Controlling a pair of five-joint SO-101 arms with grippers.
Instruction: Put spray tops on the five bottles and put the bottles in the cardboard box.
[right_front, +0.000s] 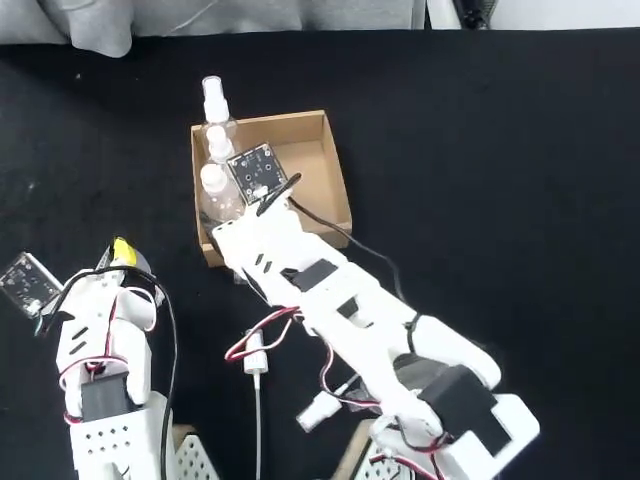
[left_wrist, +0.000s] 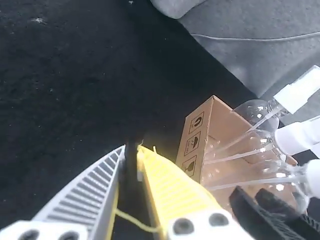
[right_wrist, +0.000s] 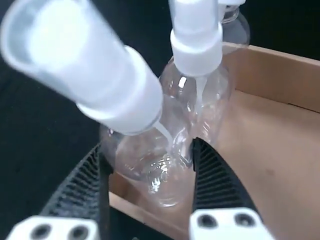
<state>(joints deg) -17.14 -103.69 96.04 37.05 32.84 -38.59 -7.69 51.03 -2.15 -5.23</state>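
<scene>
The cardboard box sits on the black tabletop, a bit left of the middle & nearer the far edge than the near one. 3 clear bottles stand in a row along the box's left wall, each w/ a white top on.

The R claw comes in over the box's near-left corner & grips the near bottle. It has one black finger on each side, pressed on the round body. This bottle's spray top points up toward the wrist cam. Can't tell if the bottle rests on the box floor or hangs a bit above it.

The middle bottle is just behind it, inside the box. The far bottle is at the box's far-left corner. It is inside the wall.

The L claw is over the near-left part of the tabletop, well apart from the box. Its tips are pressed together w/ nothing in them. One of its fingers has yellow tape on it.

A gray cloth lies along the far edge.
</scene>
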